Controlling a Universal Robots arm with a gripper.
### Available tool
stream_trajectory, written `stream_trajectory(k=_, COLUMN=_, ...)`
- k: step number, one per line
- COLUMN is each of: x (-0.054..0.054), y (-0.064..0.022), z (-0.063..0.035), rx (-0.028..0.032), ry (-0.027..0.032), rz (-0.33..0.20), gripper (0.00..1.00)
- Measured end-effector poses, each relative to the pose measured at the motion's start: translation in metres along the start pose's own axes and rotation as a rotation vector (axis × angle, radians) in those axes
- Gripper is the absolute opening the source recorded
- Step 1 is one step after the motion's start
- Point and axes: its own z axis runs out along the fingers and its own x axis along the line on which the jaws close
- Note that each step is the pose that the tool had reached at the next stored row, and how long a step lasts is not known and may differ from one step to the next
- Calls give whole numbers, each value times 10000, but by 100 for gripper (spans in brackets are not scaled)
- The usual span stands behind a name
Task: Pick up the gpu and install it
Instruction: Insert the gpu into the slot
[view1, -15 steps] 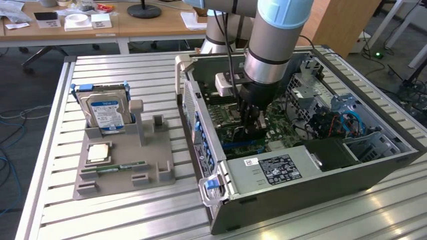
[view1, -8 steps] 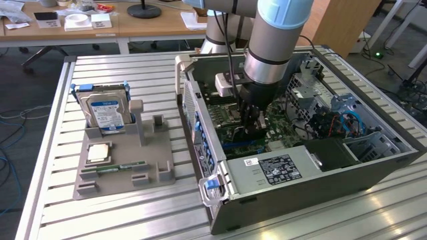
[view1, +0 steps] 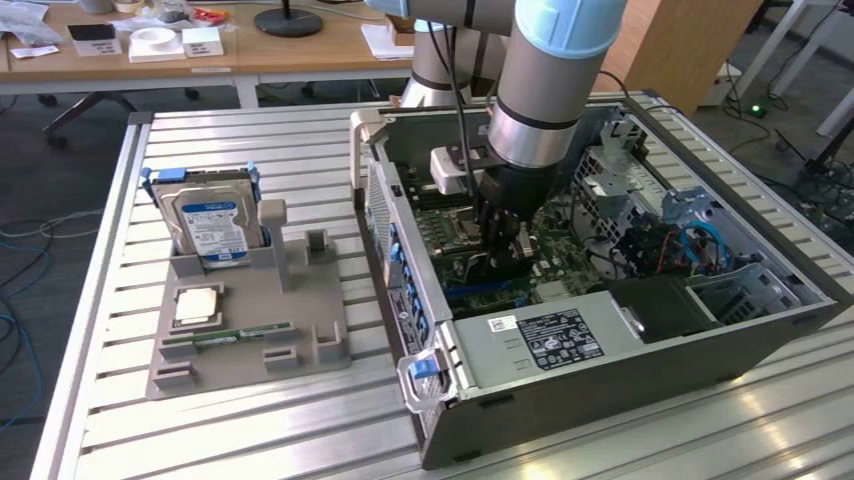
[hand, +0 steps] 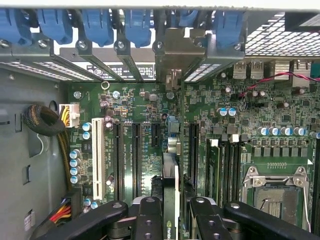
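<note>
gpu (hand: 170, 186) stands edge-on, pinched between the fingers of my gripper (hand: 170, 216), low inside the open computer case (view1: 587, 350), just above the motherboard (hand: 145, 100) and among its long black slots, beside one white slot (hand: 100, 155). Whether its edge has met a slot I cannot tell. On the exterior view's left, well apart from the case, a grey tray (view1: 240, 365) holds three things: one hard drive (view1: 214, 225) standing upright at the far end, one processor (view1: 196, 305) lying flat, and one memory stick (view1: 240, 333) lying nearer.
</note>
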Motion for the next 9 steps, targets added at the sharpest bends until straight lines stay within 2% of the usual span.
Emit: stream_trajectory(k=9, x=0, y=0, z=25, rx=0, ry=1, rz=-2, gripper=26)
